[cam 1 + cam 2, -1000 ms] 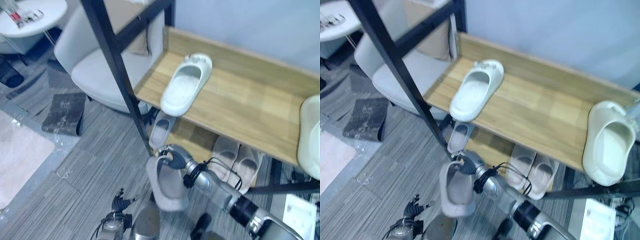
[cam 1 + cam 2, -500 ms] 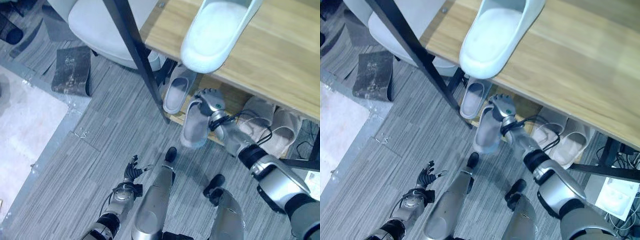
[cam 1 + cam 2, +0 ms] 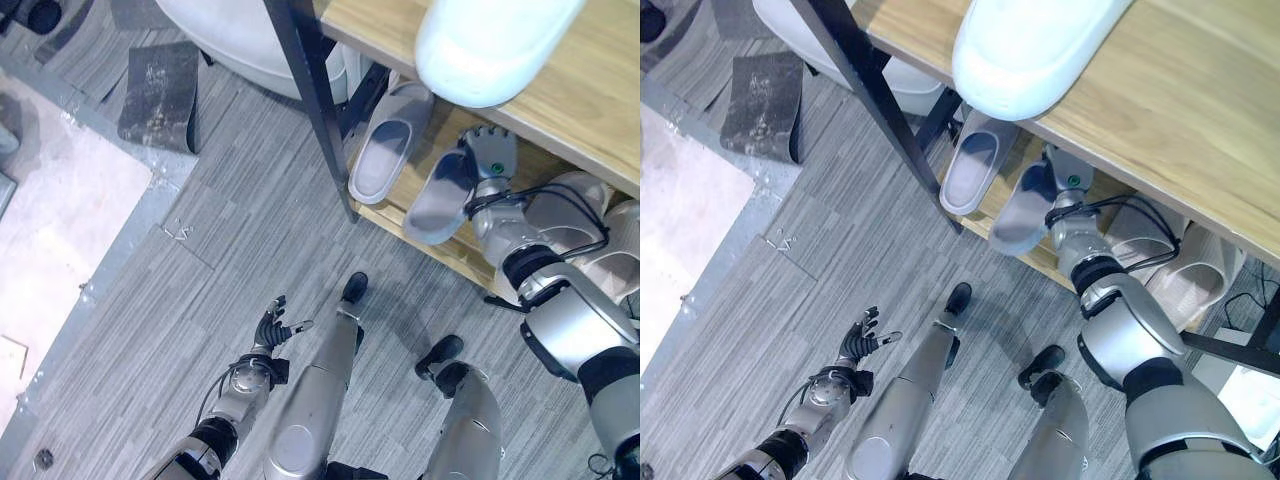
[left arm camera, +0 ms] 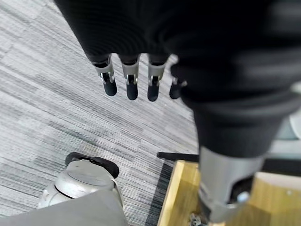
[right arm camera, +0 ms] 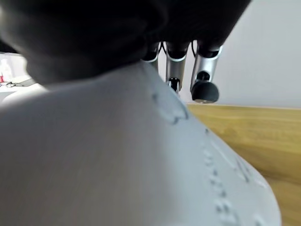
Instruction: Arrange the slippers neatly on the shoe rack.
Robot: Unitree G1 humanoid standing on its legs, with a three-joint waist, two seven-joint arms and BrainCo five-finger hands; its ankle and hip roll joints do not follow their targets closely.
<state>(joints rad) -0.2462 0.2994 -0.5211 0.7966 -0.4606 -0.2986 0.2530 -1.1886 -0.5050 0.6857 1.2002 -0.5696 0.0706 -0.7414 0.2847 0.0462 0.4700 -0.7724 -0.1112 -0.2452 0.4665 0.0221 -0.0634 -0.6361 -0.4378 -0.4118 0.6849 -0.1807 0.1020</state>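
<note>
1. The slipper (image 3: 440,195) in the right robot hand (image 3: 488,155) is grey – its sole in the right wrist view shows a faint raised dot pattern.
2. The slipper beside it (image 3: 388,155) on the lower shelf (image 3: 420,245) is the same grey.
3. The slipper on the top shelf (image 3: 1035,45) is pale mint-white.
4. Two beige slippers (image 3: 1185,275) lie on the lower shelf.
5. Shoe rack (image 3: 1200,120): light wood-grain boards – black frame.
6. Floor (image 3: 200,250): grey with fine stripes.
7. Left robot hand (image 3: 272,328): dark.
</note>
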